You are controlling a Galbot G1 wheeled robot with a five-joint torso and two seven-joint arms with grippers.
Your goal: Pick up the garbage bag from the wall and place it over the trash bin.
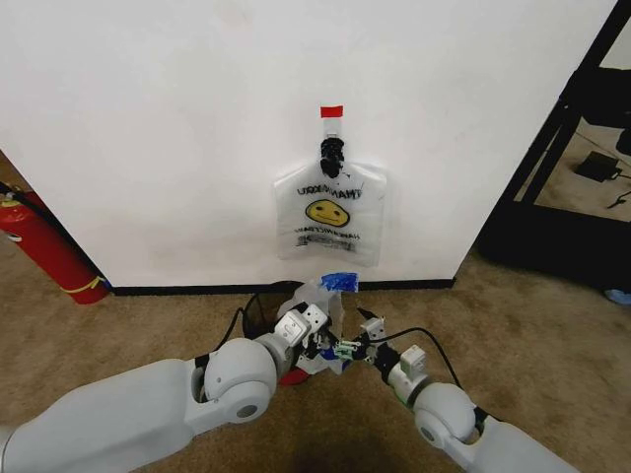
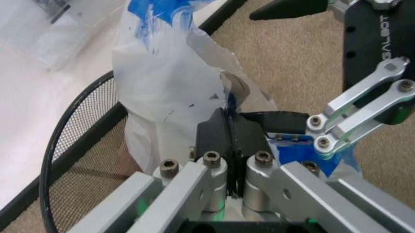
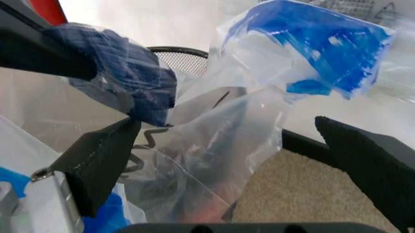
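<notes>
Two grippers meet at the bag: left gripper (image 2: 228,141) clamped on garbage bag (image 1: 320,301), right gripper (image 3: 227,160) spread w/ film between its jaws. Bag stands tall, directly over trash bin (image 1: 258,305) rim, wall-side; left is nearer.

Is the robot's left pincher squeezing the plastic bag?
Yes, in the left wrist view the left gripper has its black fingers pressed together on the white garbage bag, above the trash bin.

We read "GALBOT" on the right gripper's (image 2: 295,127) black housing, and mirrored "THANK YOU" on the hanging bag (image 1: 330,215).
</notes>
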